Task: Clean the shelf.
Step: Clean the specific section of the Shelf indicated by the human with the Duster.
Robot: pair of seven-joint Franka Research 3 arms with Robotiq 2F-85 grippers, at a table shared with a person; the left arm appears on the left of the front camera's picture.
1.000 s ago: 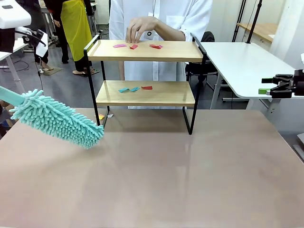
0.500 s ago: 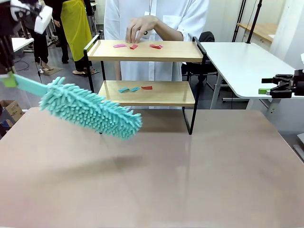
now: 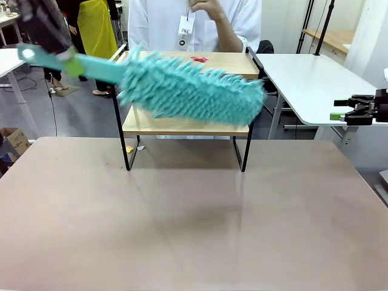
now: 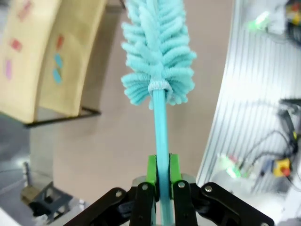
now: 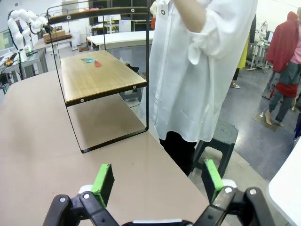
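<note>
The shelf (image 3: pixel 233 62) stands at the table's far side, two wooden boards in a black frame. My left gripper (image 3: pixel 74 63) is shut on the handle of a teal fluffy duster (image 3: pixel 194 91), whose head is in the air in front of the shelf. In the left wrist view the green pads (image 4: pixel 151 170) clamp the duster handle (image 4: pixel 160 122), and coloured paper scraps (image 4: pixel 57 66) lie on the shelf boards (image 4: pixel 80 42). A red scrap (image 3: pixel 199 59) lies on the top board. My right gripper (image 5: pixel 157 181) is open and holds nothing, far right of the shelf (image 5: pixel 99 75).
A person in a white coat (image 3: pixel 157 24) stands right behind the shelf, one hand raised to the chest. A white side table (image 3: pixel 309 85) is at the right. The brown tabletop (image 3: pixel 194 218) stretches out in front of the shelf.
My left arm swung the duster up and to the right, from near the table's left edge to in front of the shelf. The person's hand lifted off the top board.
</note>
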